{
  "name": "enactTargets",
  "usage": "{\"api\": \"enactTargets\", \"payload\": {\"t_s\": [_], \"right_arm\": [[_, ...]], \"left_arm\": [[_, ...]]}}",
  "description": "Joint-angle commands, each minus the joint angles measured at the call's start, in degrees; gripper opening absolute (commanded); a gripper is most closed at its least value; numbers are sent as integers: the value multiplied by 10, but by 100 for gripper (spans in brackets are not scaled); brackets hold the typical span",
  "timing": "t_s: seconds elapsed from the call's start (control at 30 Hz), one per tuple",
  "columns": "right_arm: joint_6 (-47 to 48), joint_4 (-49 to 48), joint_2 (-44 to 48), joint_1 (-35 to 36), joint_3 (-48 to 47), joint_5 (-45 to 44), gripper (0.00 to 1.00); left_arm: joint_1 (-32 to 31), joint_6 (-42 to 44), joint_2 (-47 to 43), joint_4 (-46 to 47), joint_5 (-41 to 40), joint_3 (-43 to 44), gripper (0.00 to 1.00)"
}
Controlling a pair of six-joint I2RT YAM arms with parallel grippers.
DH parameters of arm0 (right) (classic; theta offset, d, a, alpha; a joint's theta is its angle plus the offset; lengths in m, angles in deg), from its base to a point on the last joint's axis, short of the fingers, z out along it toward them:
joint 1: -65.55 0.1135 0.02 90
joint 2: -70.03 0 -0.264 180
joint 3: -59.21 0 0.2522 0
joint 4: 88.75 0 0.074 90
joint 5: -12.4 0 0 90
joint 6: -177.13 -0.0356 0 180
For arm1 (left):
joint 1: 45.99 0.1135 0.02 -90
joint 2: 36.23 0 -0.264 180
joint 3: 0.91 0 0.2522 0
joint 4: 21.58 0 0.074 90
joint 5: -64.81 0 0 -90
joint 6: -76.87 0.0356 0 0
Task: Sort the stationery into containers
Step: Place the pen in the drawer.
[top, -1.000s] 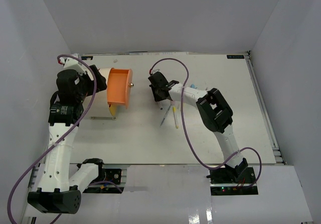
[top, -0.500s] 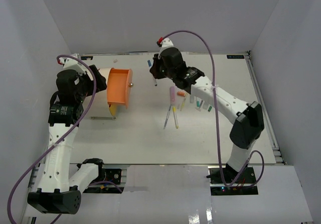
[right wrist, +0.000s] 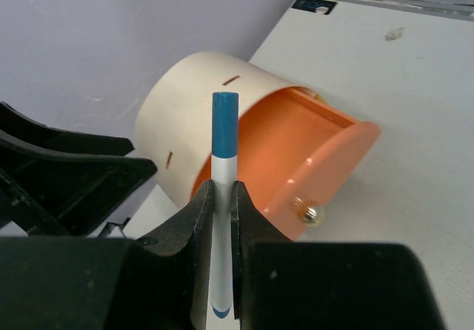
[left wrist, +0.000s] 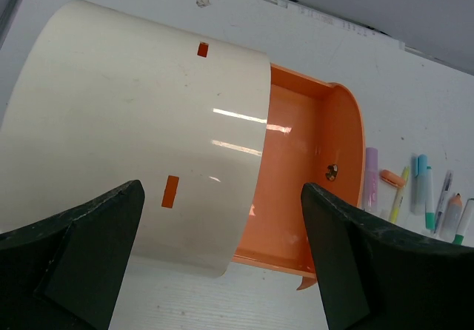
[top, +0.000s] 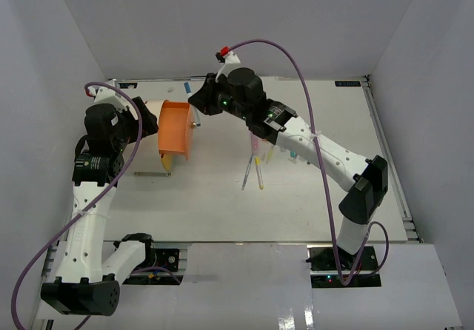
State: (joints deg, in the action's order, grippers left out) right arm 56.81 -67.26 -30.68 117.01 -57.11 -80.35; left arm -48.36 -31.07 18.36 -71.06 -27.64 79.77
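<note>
A cream drum (left wrist: 133,123) lies on its side at the table's left, with one orange drawer (top: 176,126) with a brass knob (right wrist: 311,212) slid out to the right. My left gripper (left wrist: 215,260) is open, its fingers (left wrist: 74,256) wide apart above the drum and drawer. My right gripper (right wrist: 222,197) is shut on a white pen with a blue cap (right wrist: 224,160) and holds it upright just right of and above the open drawer (right wrist: 296,152). Several more pens and markers (top: 261,156) lie on the table to the right of the drawer.
Grey walls close in the table on the left, back and right. The right arm's purple cable (top: 311,93) arches over the middle of the table. The loose pens also show in the left wrist view (left wrist: 418,197), right of the drawer's face.
My right arm has swung left and up from the pile of pens, carrying the blue-capped pen to the open drawer. The left arm and the drum have not moved.
</note>
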Motion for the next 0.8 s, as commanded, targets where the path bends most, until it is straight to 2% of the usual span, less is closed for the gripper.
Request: {"api": "enactTargets", "payload": {"t_s": [0.0,0.13,0.4,0.53,0.57,0.67,0.77], "right_arm": [[-37,-46,-31,19,-61,-4,12],[-52,-54,-80,33,-104,-23,16],[-67,-68,-126,44,-118,-63,22],[-62,-65,-139,45,-118,-68,36],[-57,-64,-140,46,-118,-68,43],[-40,-61,-139,46,-120,-71,55],[-21,-51,-130,45,-123,-75,60]], "left_arm": [[-2,-5,-19,2,-11,-5,98],[-2,-8,-26,1,-18,-12,98],[-2,-7,-33,1,-22,-15,98],[-2,-7,-33,2,-22,-18,98],[-2,-9,-33,2,-22,-18,98],[-2,-8,-33,1,-21,-18,98],[-2,-7,-33,1,-20,-16,98]]}}
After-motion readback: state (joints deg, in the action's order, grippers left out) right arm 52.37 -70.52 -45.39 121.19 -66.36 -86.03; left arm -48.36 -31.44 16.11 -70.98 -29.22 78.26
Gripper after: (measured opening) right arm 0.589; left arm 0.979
